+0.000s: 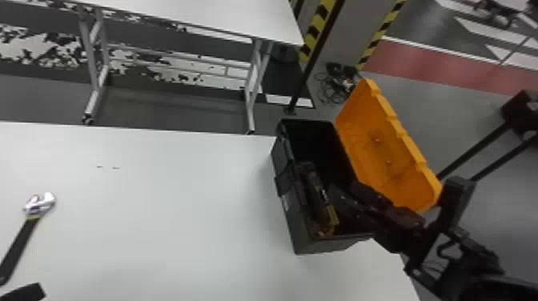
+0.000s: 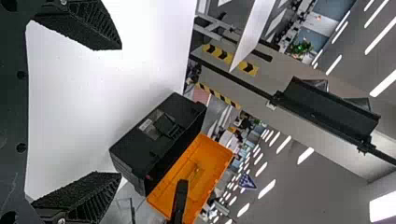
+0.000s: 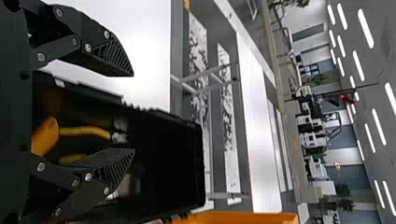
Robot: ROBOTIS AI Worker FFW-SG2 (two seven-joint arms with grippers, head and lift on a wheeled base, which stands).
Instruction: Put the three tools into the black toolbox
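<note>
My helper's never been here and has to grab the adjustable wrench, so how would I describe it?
On the white table, start at the black toolbox with the orange lid and cross to the robot's left. The adjustable wrench lies there on the tabletop, silver head pointing away from the robot, black handle toward it. Unlike the yellow-handled tool, it is outside the toolbox.

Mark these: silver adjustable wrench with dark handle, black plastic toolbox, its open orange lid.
Silver wrench (image 1: 19, 249): head view, on the dark handle.
Black toolbox (image 2: 134, 147): left wrist view, on its outer side wall.
Orange lid (image 1: 382, 146): head view, on its inner face.
</note>
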